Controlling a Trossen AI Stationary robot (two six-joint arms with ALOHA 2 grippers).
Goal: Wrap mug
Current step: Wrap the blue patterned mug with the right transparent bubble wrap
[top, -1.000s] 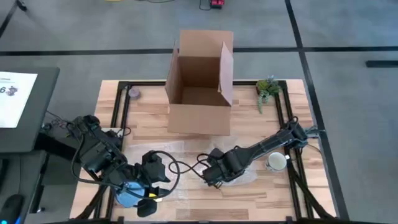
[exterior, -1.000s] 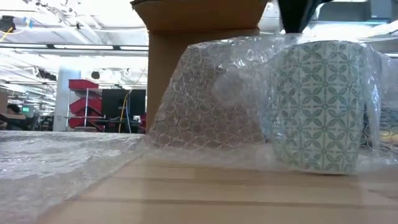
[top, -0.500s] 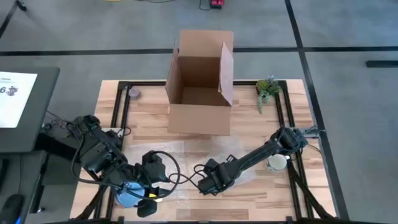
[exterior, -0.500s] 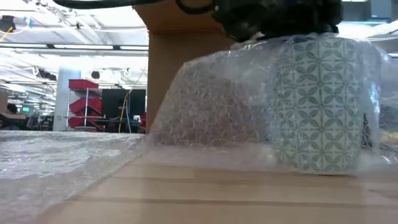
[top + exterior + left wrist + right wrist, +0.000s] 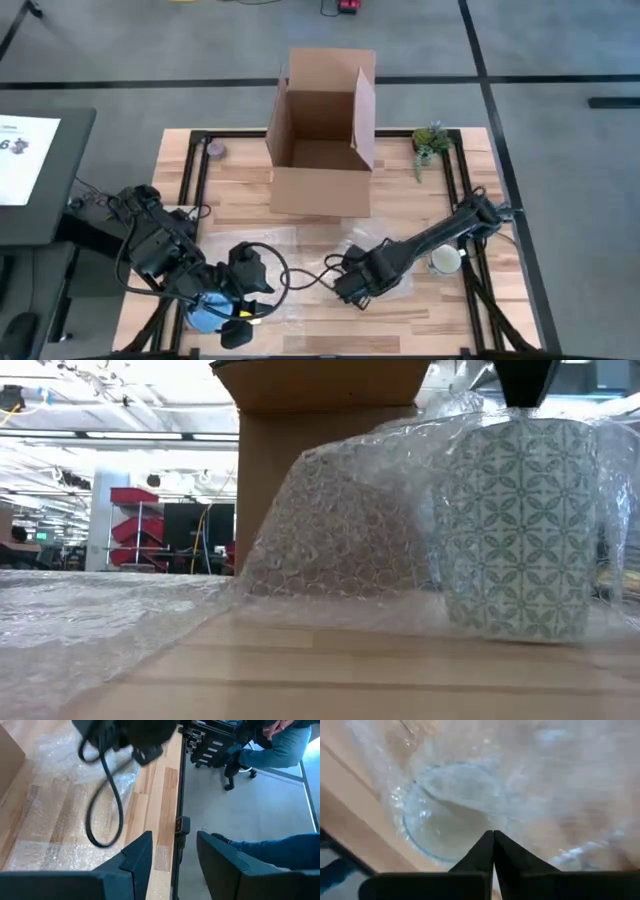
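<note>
From above, your right gripper (image 5: 352,287) hangs right over the mug; the left gripper (image 5: 240,325) is parked well off, fingers apart.

Low down, the mug (image 5: 520,525) stands upright under bubble wrap (image 5: 350,530).

Right wrist: fingers clenched on wrap, rim directly beneath.

Probably a workshop: red racks (image 5: 135,520), strip lighting (image 5: 120,435).

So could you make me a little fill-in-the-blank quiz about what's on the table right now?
1. The patterned mug stands upright under a sheet of ____ wrap.
2. The right gripper is directly above the mug, and its fingers are ____.
3. The cardboard box at the table's far side has its flaps ____.
4. The left gripper waits near the table's ____ edge.

Missing words: bubble; shut; open; front
</note>
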